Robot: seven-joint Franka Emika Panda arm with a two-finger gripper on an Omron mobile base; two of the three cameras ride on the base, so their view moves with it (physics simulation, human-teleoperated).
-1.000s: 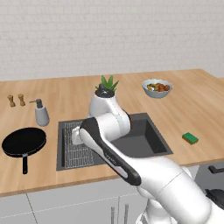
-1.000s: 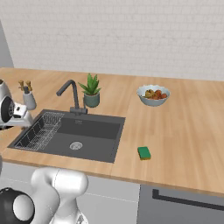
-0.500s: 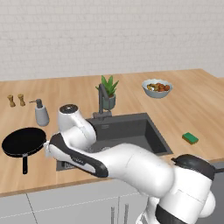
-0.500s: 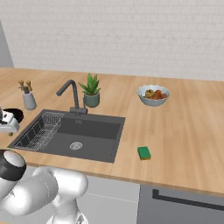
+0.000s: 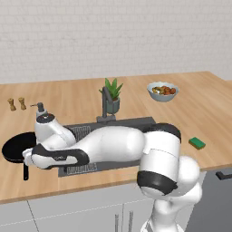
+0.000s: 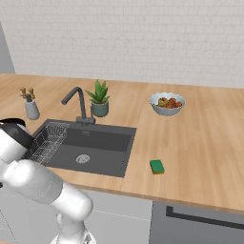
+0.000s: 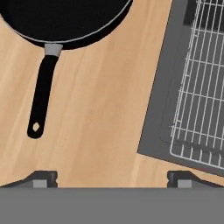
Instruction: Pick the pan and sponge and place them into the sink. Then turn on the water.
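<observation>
The black pan (image 7: pixel 65 22) lies on the wooden counter left of the sink, its straight handle (image 7: pixel 41 98) pointing toward the counter's front edge. My gripper (image 7: pixel 112 180) hangs open above bare counter between the handle and the sink's left rim (image 7: pixel 162 87), holding nothing. In the left base view the arm stretches across the sink (image 5: pixel 136 124) to the pan (image 5: pixel 13 147). The green and yellow sponge (image 5: pixel 196 143) sits far right of the sink, also seen as the sponge (image 6: pixel 157 166). The faucet (image 5: pixel 106 102) stands behind the basin (image 6: pixel 95 143); no water runs.
A wire rack (image 7: pixel 201 87) fills the sink's left part. A soap dispenser (image 5: pixel 41 108), two small shakers (image 5: pixel 16 104), a potted plant (image 5: pixel 112 97) and a bowl of food (image 5: pixel 163 90) stand along the back of the counter.
The arm has swung left from over the sink, bringing the hand well above the counter to the right of the pan's handle. Pan and sponge have not moved. The jaws stayed open.
</observation>
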